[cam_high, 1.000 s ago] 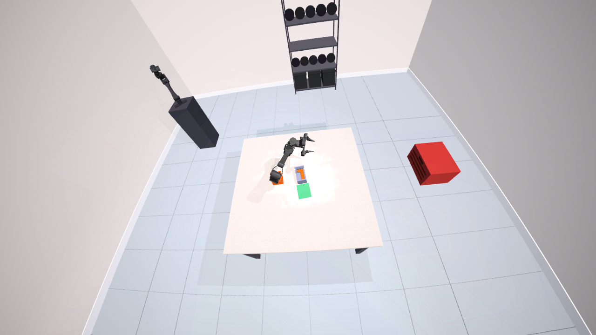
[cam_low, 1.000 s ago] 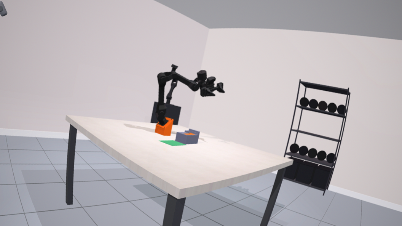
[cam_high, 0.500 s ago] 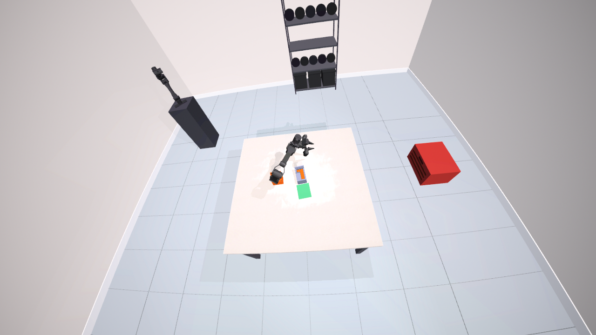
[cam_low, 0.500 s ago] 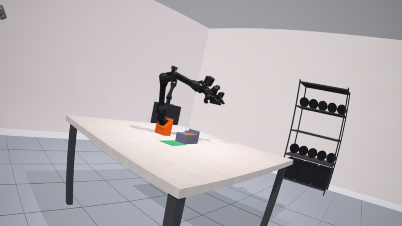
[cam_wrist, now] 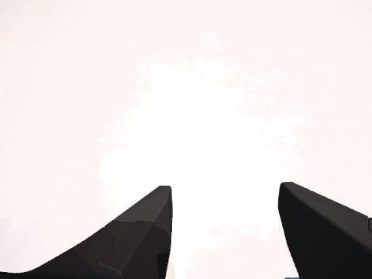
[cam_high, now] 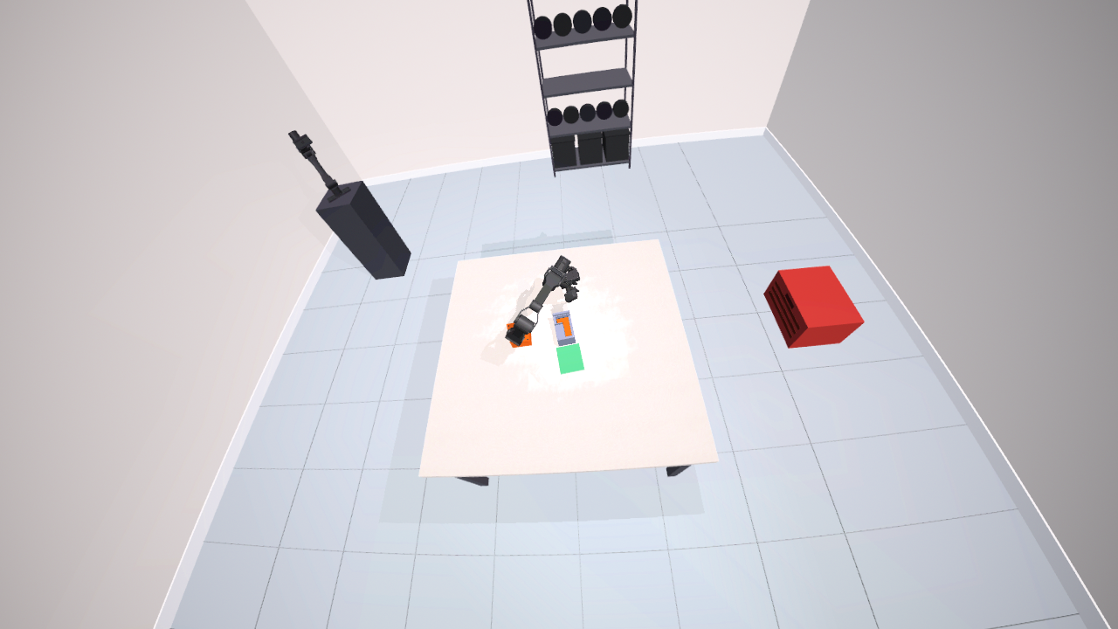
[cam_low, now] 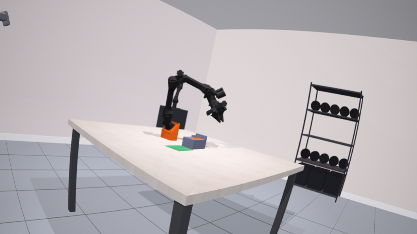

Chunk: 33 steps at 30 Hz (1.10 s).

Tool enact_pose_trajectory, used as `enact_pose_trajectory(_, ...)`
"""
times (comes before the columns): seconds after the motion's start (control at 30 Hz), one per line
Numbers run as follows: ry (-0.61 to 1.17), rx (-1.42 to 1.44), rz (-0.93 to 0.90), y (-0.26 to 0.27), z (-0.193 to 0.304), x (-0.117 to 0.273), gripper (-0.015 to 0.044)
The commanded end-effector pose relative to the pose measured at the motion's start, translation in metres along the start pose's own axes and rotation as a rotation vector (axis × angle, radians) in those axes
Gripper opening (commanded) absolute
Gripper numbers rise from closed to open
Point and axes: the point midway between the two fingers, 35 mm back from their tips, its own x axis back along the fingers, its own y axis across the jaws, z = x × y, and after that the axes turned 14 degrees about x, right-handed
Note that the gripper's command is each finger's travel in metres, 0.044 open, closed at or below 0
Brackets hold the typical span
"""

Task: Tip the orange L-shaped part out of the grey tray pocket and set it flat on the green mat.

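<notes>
The orange L-shaped part [cam_high: 566,325] [cam_low: 196,138] lies in the pocket of the grey tray [cam_high: 566,341] [cam_low: 192,143]; in the top view its L-shaped end is toward the back. No raised end shows. The green mat [cam_high: 570,359] [cam_low: 179,148] lies in front of the tray with nothing on it. My gripper [cam_low: 221,121] [cam_wrist: 225,196] is open and empty, fingers partly apart, high above the table and up behind the tray, pointing down at a slant. The wrist view shows bare table between the fingers and a sliver of something grey at the bottom edge.
The orange arm base [cam_high: 525,338] [cam_low: 169,132] stands on the table [cam_high: 562,430] [cam_low: 148,158] to the left of the tray. A raised wall stands at the tray's back end. A shelf rack [cam_high: 588,82] [cam_low: 328,139] and a red box [cam_high: 820,300] stand away from the table.
</notes>
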Motion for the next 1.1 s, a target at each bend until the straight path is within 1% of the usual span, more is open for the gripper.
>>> enact_pose_trajectory(0.0, 0.498, 0.025, -0.001, -0.018, 0.085, 0.003, 0.018)
enact_pose_trajectory(0.1, 0.625, 0.025, 0.023, -0.027, 0.103, 0.013, 0.018)
enact_pose_trajectory(0.13, 0.637, 0.025, 0.026, -0.028, 0.105, 0.014, 0.018)
enact_pose_trajectory(0.57, 0.637, 0.025, 0.026, -0.028, 0.105, 0.014, 0.018)
enact_pose_trajectory(0.67, 0.636, 0.025, 0.025, -0.028, 0.112, 0.002, 0.018)
enact_pose_trajectory(0.87, 0.637, 0.025, 0.029, -0.031, 0.147, -0.044, 0.018)
enact_pose_trajectory(1.07, 0.637, 0.025, 0.029, -0.031, 0.149, -0.045, 0.018)
